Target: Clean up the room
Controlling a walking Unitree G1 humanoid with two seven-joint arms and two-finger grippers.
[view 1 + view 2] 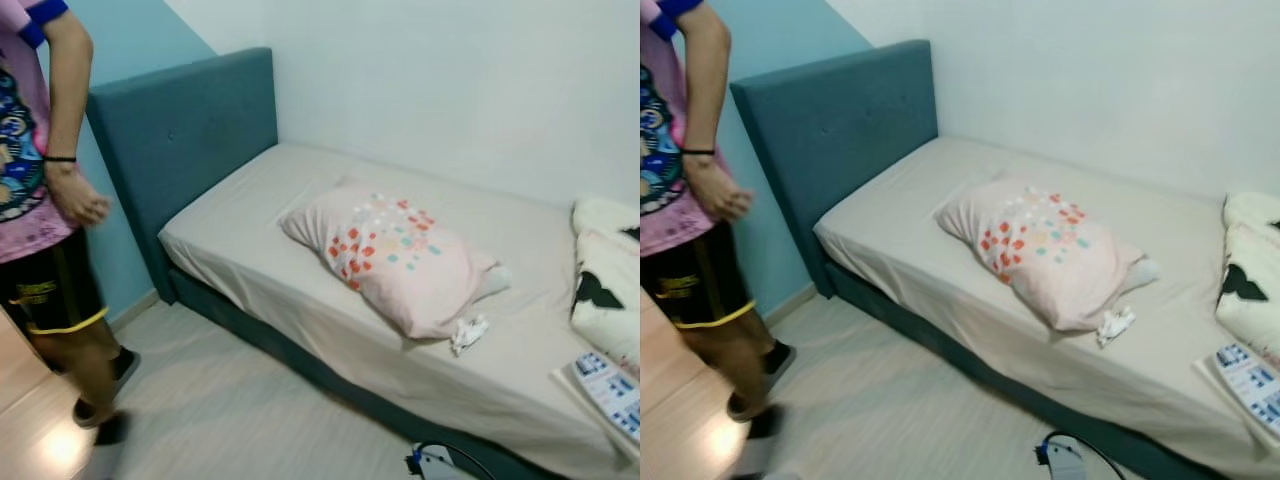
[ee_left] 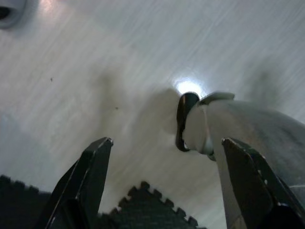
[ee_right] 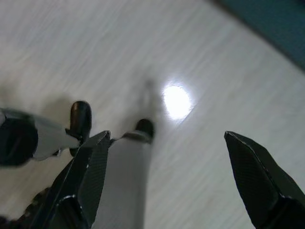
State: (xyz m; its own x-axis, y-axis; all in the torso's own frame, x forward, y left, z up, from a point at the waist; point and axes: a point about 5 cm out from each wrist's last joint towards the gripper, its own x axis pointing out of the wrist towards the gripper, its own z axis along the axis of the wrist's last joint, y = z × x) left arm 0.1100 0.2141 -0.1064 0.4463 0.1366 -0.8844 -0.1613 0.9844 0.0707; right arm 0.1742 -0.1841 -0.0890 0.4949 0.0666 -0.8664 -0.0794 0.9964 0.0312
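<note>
Two sets of jaws, left (image 2: 162,186) and right (image 3: 164,179), hang spread wide and empty over the floor (image 1: 230,400). On the bed (image 1: 300,290) a crumpled tissue (image 1: 468,333) lies touching the pillow (image 1: 395,255), near the front edge. A person (image 1: 45,200) stands close on my left (risky): walking in could mean bumping them.

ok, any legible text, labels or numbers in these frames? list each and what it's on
None can be read.
Booklet at the bed's front edge: blue and white printed blocks, too small to read.
Person's shirt: graphic print, blurred, no words clear.
Person's shorts: yellow marking, too blurred to read.
</note>
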